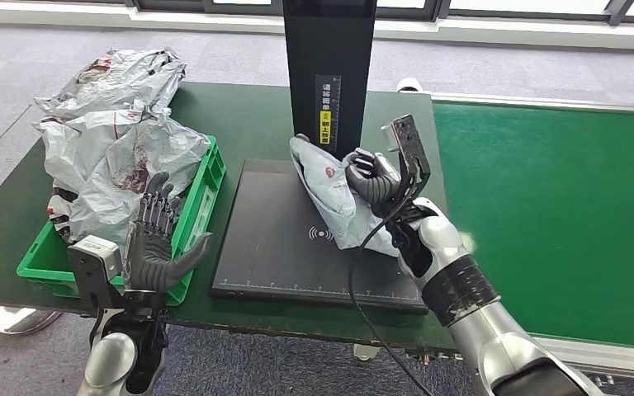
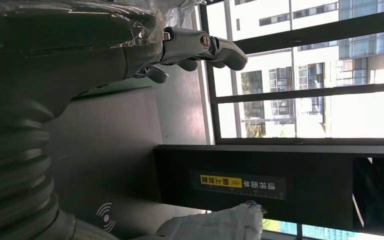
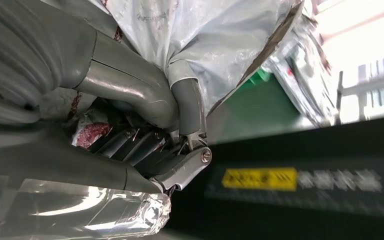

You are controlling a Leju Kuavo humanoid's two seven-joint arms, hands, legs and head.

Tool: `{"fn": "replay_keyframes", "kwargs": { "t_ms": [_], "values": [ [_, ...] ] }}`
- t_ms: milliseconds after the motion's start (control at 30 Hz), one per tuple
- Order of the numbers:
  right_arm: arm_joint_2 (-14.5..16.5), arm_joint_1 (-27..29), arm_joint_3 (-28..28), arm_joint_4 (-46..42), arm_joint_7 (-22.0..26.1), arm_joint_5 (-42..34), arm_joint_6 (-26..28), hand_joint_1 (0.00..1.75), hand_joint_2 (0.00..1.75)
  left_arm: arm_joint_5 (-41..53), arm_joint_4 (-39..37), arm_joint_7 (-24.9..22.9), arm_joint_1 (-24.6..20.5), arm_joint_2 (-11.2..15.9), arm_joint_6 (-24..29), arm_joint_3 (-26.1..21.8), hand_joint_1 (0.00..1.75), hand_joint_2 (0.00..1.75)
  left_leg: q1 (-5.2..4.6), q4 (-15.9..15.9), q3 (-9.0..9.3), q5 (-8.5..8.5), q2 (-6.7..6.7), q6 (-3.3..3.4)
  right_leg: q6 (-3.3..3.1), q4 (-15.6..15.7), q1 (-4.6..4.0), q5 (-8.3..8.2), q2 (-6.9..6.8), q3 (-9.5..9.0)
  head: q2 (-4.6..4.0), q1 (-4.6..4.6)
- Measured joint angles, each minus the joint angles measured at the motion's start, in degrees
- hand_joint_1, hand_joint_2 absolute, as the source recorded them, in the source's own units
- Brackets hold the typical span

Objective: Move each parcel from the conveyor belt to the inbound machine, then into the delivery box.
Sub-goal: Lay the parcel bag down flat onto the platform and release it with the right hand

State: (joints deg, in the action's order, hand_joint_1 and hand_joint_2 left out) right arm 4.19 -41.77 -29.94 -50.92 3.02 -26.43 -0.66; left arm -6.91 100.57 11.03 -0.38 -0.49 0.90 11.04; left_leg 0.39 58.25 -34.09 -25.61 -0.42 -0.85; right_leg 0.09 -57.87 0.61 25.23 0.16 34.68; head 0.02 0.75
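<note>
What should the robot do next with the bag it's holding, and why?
Probably lay the bag down flat on the scanner plate and let go. The right hand already grips it over the black scanner plate, beside the post with the yellow label, so scanning looks to come next. The green box holds other bags, and the left hand waits open beside it.

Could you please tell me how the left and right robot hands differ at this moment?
The right robot hand grips a grey parcel over the black scanner pad; the left robot hand holds nothing. The right's fingers curl around the bag; the left's are spread, beside the green crate. Both are grey, many-fingered hands.
</note>
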Motion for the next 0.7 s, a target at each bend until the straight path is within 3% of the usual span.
{"fn": "replay_keyframes", "kwargs": {
  "t_ms": [100, 133, 333, 700],
  "values": [
    [0.47, -4.18, 0.19, 3.06, 0.82, 1.9, 4.18, 0.21, 1.75, 0.39, 0.09, -0.22, -0.31, -0.09, 0.25, 0.0, 0.0, 1.75, 0.0, 0.0, 0.0, 0.04, 0.0, -0.03, -0.02, 0.0, 0.0, -0.04, 0.0, 0.0, 0.0, 0.0],
    [0.62, -5.52, 0.38, 4.08, 0.9, 2.52, 5.45, 0.0, 1.75, 0.58, 0.18, -0.39, -0.37, -0.14, 0.27, 0.0, 0.0, 1.75, 0.0, 0.0, 0.0, 0.05, 0.0, -0.04, -0.02, 0.0, 0.0, -0.05, 0.0, 0.0, 0.0, 0.0],
    [1.34, -10.63, 1.13, 9.43, -0.06, 4.85, 8.05, 0.0, 1.75, 1.54, 0.83, -1.38, -0.63, -0.65, 0.13, 0.0, 0.0, 1.75, 0.0, 0.01, 0.01, 0.06, 0.0, -0.05, -0.03, 0.0, 0.0, -0.07, 0.01, 0.0, -0.01, 0.0],
    [1.82, -11.33, 1.85, 12.19, -0.15, 6.07, 7.52, 0.0, 1.75, 2.19, 1.07, -1.95, -0.91, -0.98, -1.11, 0.0, 0.0, 1.75, 0.0, 0.01, 0.01, 0.05, 0.01, -0.05, -0.03, 0.0, -0.01, -0.07, 0.03, 0.02, -0.01, 0.0]
  ]
}}
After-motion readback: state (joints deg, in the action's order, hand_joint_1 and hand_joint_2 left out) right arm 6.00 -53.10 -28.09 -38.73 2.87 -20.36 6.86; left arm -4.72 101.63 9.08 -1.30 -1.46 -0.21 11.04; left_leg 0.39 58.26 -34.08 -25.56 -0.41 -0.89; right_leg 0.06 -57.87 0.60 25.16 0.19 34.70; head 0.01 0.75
